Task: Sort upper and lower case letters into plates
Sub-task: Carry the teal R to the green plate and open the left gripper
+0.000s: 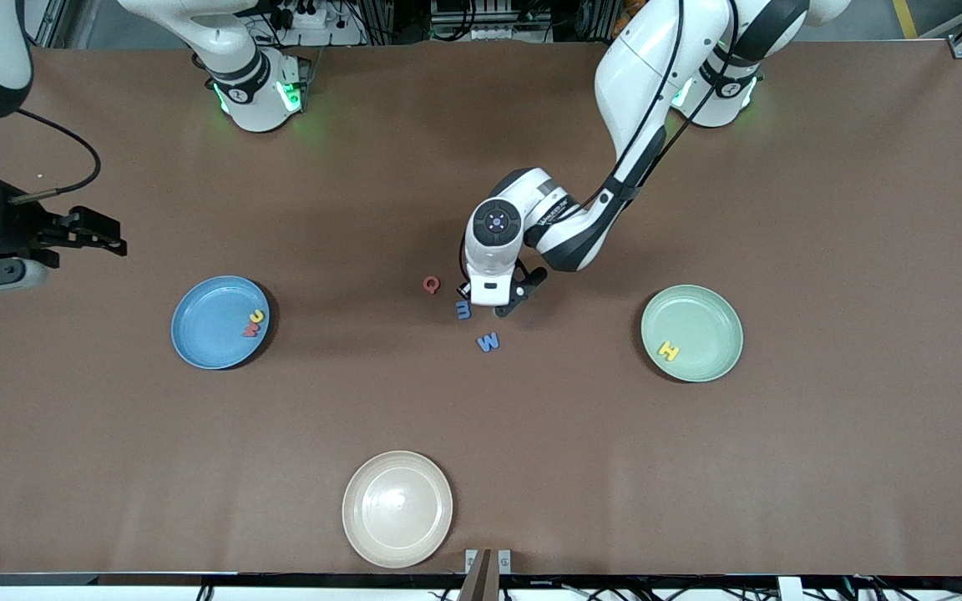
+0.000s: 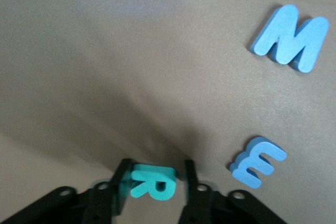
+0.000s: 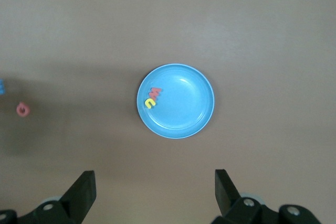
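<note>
My left gripper (image 1: pixel 493 302) (image 2: pixel 155 176) is down at the table's middle, closing on a teal R (image 2: pixel 153 183) that sits between its fingers (image 2: pixel 122 181). Beside it lie a blue m (image 1: pixel 463 310) (image 2: pixel 258 162), a blue W (image 1: pixel 488 341) (image 2: pixel 290 38) and a red Q (image 1: pixel 431 285) (image 3: pixel 23 109). The blue plate (image 1: pixel 210 325) (image 3: pixel 189 111) holds a yellow u (image 1: pixel 257 316) (image 3: pixel 150 103) and a red w (image 1: pixel 249 330) (image 3: pixel 156 94). The pale green plate (image 1: pixel 702 317) holds a yellow H (image 1: pixel 668 351). My right gripper (image 1: pixel 109 236) (image 3: pixel 155 182) waits open and empty, high over the table's right-arm end.
A cream-beige plate (image 1: pixel 397 508) with nothing on it lies near the table edge closest to the front camera. The left arm's forearm reaches from its base over the table toward the middle.
</note>
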`<move>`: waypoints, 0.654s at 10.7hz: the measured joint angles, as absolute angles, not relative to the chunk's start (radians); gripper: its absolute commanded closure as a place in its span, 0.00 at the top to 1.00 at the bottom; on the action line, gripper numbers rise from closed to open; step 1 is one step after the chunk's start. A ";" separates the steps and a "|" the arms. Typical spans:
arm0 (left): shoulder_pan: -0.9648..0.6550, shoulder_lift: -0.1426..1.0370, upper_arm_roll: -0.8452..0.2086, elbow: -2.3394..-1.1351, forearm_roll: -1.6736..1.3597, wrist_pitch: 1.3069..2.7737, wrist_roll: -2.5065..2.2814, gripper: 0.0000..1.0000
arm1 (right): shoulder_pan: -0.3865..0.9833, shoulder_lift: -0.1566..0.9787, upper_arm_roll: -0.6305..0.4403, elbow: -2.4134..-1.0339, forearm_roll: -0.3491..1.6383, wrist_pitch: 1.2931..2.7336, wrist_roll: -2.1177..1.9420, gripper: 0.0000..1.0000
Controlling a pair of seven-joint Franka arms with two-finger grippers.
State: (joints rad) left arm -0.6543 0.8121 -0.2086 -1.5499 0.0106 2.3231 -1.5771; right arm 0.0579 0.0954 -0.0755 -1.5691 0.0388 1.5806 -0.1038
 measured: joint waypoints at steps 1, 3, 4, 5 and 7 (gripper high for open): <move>-0.654 0.812 -0.208 -1.550 0.011 2.323 -1.577 0.00 | 0.056 0.095 -0.075 -1.562 0.035 1.581 -0.059 1.00; -0.651 0.811 -0.203 -1.546 0.012 2.321 -1.568 0.00 | 0.056 0.092 -0.071 -1.555 0.021 1.594 -0.027 1.00; -0.641 0.807 -0.199 -1.543 0.012 2.313 -1.554 0.00 | 0.056 0.086 -0.068 -1.556 0.020 1.605 -0.023 1.00; -0.622 0.798 -0.197 -1.540 0.012 2.296 -1.532 0.00 | 0.056 0.079 -0.066 -1.559 0.020 1.619 -0.020 1.00; -0.556 0.754 -0.197 -1.528 0.012 2.212 -1.426 0.00 | 0.056 0.052 -0.059 -1.600 0.020 1.673 -0.015 1.00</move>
